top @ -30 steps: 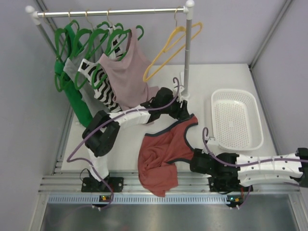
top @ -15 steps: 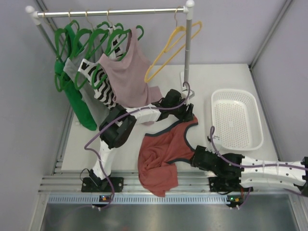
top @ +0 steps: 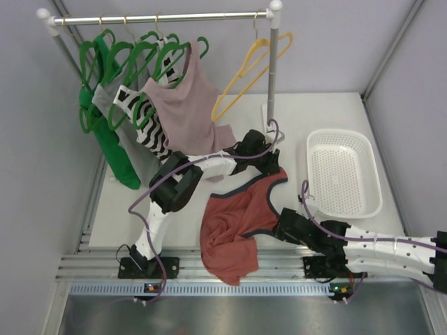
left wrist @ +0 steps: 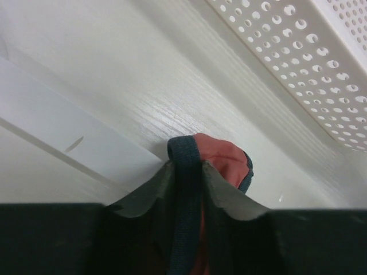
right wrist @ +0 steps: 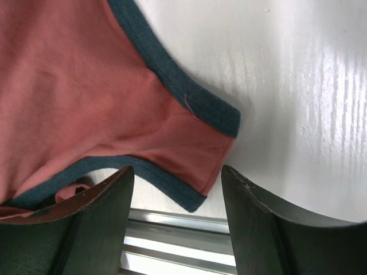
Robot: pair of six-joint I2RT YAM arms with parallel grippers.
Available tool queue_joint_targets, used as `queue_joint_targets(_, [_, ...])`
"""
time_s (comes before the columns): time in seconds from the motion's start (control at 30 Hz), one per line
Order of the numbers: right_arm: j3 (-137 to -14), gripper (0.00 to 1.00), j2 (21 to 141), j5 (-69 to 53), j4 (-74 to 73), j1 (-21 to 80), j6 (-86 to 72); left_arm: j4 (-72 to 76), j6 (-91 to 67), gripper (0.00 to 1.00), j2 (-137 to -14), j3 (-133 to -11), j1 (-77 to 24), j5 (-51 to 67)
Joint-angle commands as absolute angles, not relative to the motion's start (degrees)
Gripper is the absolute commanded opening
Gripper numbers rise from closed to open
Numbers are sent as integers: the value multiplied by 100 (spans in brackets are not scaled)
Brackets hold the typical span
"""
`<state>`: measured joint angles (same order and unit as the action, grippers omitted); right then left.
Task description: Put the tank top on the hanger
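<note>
Change: over the last second my left arm's elbow swung in toward the rack, and the right gripper (top: 281, 227) crept up to the tank top (top: 234, 227).
Meaning: I judge one shoulder secured and the second grasp pending; the hanger (top: 246, 70) hangs on the rail.
Left gripper (left wrist: 186, 172): pinched on the navy-trimmed strap, red cloth poking past the tips.
Right fingers (right wrist: 100, 200): spread wide, with the strap end flat between them, untouched.
Tank top: on the table (top: 328, 105), hem over the near edge.

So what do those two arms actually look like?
Both the left arm and right arm are white segments joined by bulky black joints, each trailed by a loose purple cable. The left gripper and right gripper each have two blunt dark-grey fingers.
</note>
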<state>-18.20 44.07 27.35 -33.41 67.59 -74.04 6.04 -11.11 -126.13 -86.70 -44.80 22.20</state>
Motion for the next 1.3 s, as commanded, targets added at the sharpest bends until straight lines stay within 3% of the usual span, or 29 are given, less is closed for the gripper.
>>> queue_joint_targets(0.0, [-1697, 62, 4500, 2602, -2936, 6566, -7155, 958, -1072, 26, -12674, -8868, -4500, 2355])
queue_joint_targets(0.03, [-1670, 61, 4526, 2584, -2805, 6522, -7119, 975, -1081, 15, -12648, -8851, -4500, 2338])
queue_joint_targets(0.13, [-1600, 56, 4701, 2487, -2593, 6364, -6987, 1115, -1177, 0, -12525, -8728, -4491, 2259])
queue_joint_targets(0.17, [-1582, 52, 4720, 2453, -2497, 6302, -6970, 1186, -1213, 0, -12464, -8667, -4500, 2146])
queue_joint_targets(0.2, [-1565, 39, 4755, 2461, -2470, 6284, -6961, 1239, -1291, 0, -12315, -8605, -4491, 2066])
queue_joint_targets(0.3, [-1556, 18, 4799, 2461, -2417, 6205, -6909, 1476, -1450, 0, -11885, -8289, -4491, 1786])
queue_joint_targets(0.43, [-1766, 2, 4668, 2496, -2741, 6126, -6786, 1635, -1556, 0, -11235, -7692, -4482, 1293])
queue_joint_targets(0.83, [-4243, 0, 3648, 3638, -5903, 6135, -6346, 1249, -1740, 0, -8378, -5916, -4474, 756])
queue_joint_targets(1.07, [-6684, 0, 4208, 4498, -6732, 6126, -5329, 134, -1512, 0, -6367, -5897, -4482, 826])
queue_joint_targets(1.27, [-8442, 0, 4815, 4877, -6698, 6091, -4187, -728, -1380, 0, -5555, -6538, -4482, 703])
